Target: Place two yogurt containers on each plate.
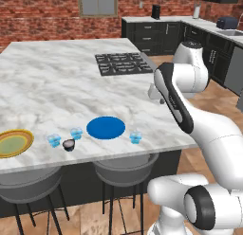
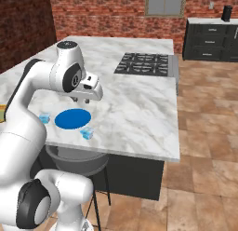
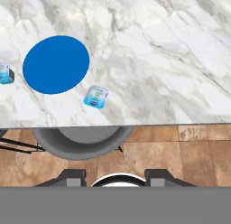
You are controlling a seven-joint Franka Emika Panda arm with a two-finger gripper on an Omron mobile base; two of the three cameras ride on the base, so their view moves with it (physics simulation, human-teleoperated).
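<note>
On the marble island sits the solid blue plate (image 1: 106,127) (image 2: 73,118) (image 3: 56,64). The yellow-rimmed plate (image 1: 14,143) lies at the counter's left end. Three pale blue yogurt containers stand near the front edge: one (image 1: 135,137) (image 2: 87,132) (image 3: 96,96) right of the blue plate, and two (image 1: 76,133) (image 1: 53,140) left of it. A dark container (image 1: 69,144) stands beside those two. My gripper (image 2: 80,101) (image 1: 153,97) (image 3: 116,175) hangs above the counter behind the blue plate, open, its fingers apart with nothing between them.
A black gas cooktop (image 1: 122,63) (image 2: 145,64) is set into the far right of the island. Two grey stools (image 1: 124,168) (image 1: 28,184) stand under the front edge. Dark cabinets (image 1: 156,35) line the back wall. Bare marble spreads between the plates and the cooktop.
</note>
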